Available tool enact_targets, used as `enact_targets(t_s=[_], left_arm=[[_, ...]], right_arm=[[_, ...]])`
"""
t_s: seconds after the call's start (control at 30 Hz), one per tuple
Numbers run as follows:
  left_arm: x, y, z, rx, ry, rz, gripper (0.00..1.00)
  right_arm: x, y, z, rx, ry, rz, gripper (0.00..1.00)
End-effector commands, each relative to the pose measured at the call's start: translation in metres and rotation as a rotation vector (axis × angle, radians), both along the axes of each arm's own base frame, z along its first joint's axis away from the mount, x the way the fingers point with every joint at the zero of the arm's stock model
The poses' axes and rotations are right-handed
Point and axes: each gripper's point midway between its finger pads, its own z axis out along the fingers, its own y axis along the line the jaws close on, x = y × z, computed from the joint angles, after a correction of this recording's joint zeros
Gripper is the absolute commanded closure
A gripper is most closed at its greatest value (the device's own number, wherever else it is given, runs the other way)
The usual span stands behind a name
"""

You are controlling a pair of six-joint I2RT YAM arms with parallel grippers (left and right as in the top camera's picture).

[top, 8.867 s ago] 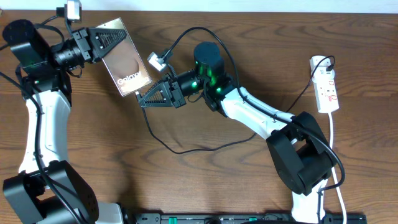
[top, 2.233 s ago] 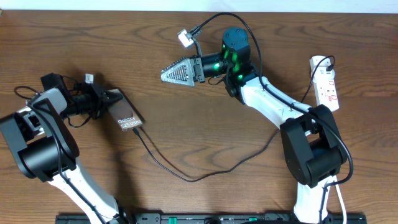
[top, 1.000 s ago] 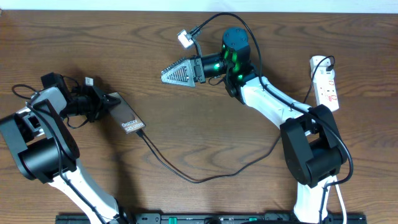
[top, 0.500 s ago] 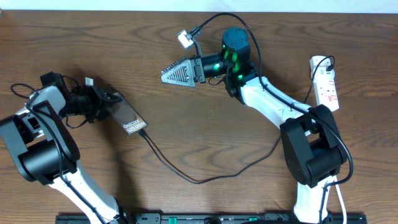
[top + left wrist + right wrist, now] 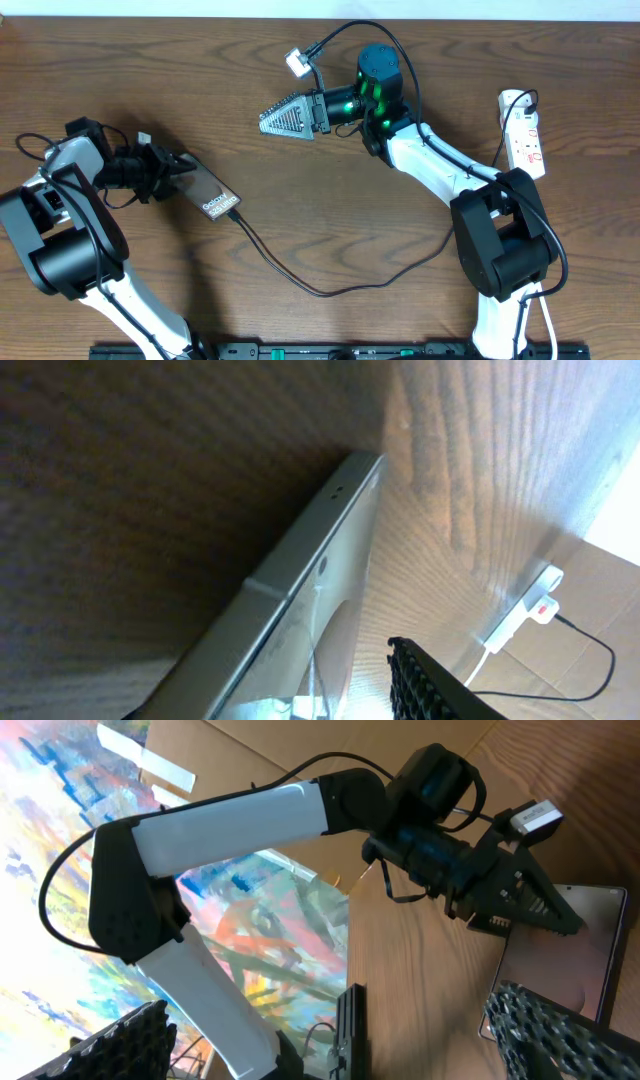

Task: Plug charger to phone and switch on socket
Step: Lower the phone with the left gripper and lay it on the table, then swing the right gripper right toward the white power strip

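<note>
The bronze-brown phone (image 5: 212, 192) lies on the table at the left, lettering up. The thin black charger (image 5: 320, 291) cable is plugged into its lower right end and loops across the table toward the white socket (image 5: 526, 133) at the far right. My left gripper (image 5: 168, 171) is open, with the phone's upper left end between its jaws. In the left wrist view the phone's edge (image 5: 300, 565) sits apart from one of the fingers (image 5: 440, 685). My right gripper (image 5: 285, 118) is open and empty above the table's middle, pointing left.
A small white camera with a thick black robot cable (image 5: 296, 60) is mounted on the right arm. The socket's white cord (image 5: 540, 250) runs down the right edge. A black rail (image 5: 330, 351) lines the front edge.
My left gripper's jaws have opened and it has come down close to the table. The phone has shifted down and to the right onto the table, its cable moving with it. The right arm has moved a little to the right.
</note>
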Motion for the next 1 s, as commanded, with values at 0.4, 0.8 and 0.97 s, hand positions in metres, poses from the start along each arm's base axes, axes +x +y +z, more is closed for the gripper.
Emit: enact_targets(t_s=[0.4, 0.8, 0.97], left_arm=[[-0.045, 0.021, -0.042, 0.175, 0.26, -0.001, 0.48], [-0.054, 0.017, -0.04, 0.156, 0.299, -0.007, 0.48], [-0.055, 0.016, -0.039, 0.152, 0.305, -0.008, 0.47]], right_arm=[[-0.003, 0.001, 0.005, 0.012, -0.033, 0.016, 0.01], [-0.003, 0.001, 0.005, 0.012, -0.033, 0.016, 0.01], [-0.003, 0.001, 0.005, 0.012, -0.033, 0.016, 0.01]])
